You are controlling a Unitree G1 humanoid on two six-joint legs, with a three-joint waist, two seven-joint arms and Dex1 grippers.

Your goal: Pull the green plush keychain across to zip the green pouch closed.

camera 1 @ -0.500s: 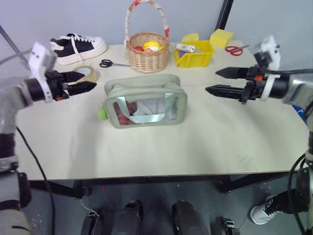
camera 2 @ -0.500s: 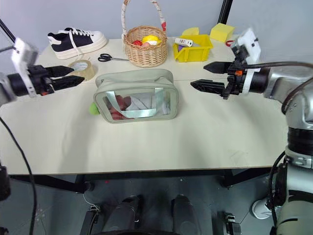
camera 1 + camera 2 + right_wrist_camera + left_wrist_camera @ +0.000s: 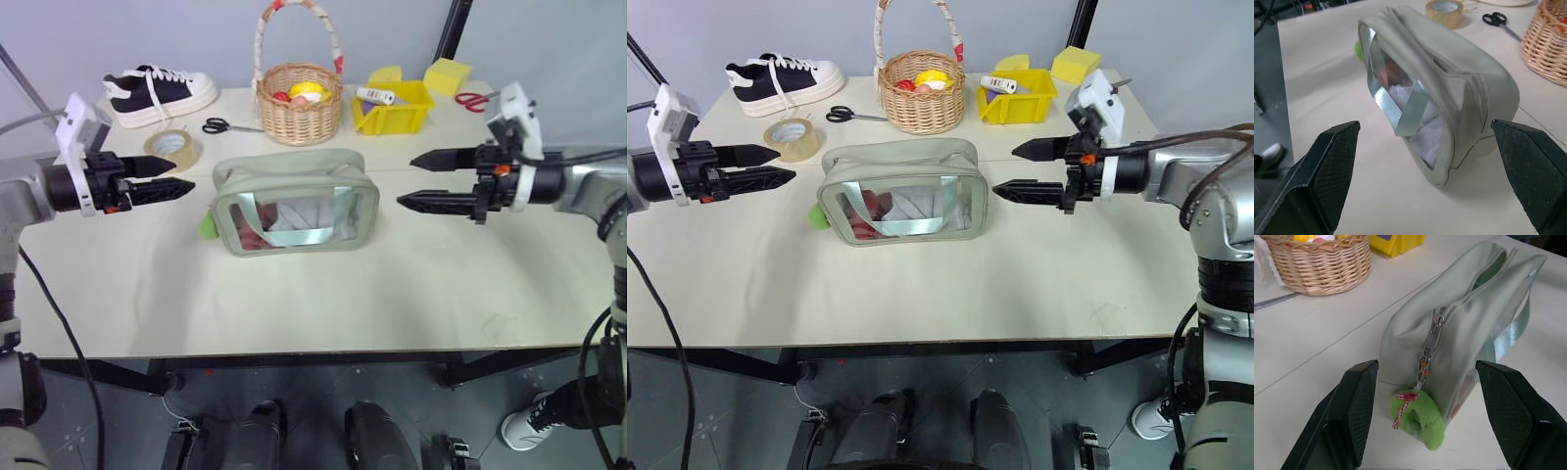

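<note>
Pale worktop (image 3: 313,294), wide bare stretch along the near edge and to either side of the bag. Green pouch (image 3: 294,201) mid-worktop, boxy, sage fabric with clear front window crossed by a light band; something white and something reddish showing through the window. Zipper along the top, slider at the pouch's left end. Wicker basket (image 3: 298,103), yellow bin (image 3: 397,106), black-and-white shoe (image 3: 162,93), tape roll (image 3: 172,147) and two pairs of scissors ranged along the far edge, behind the pouch. Left gripper (image 3: 174,176) level, off the pouch's left end, fingers moderately apart, nothing held. Right gripper (image 3: 423,179) off the right end, fingers spread wide, nothing between them. Green plush keychain (image 3: 1418,416) hanging from the slider by a red-checked ribbon, lime, fuzzy, ring-shaped, low against the pouch's left end.
</note>
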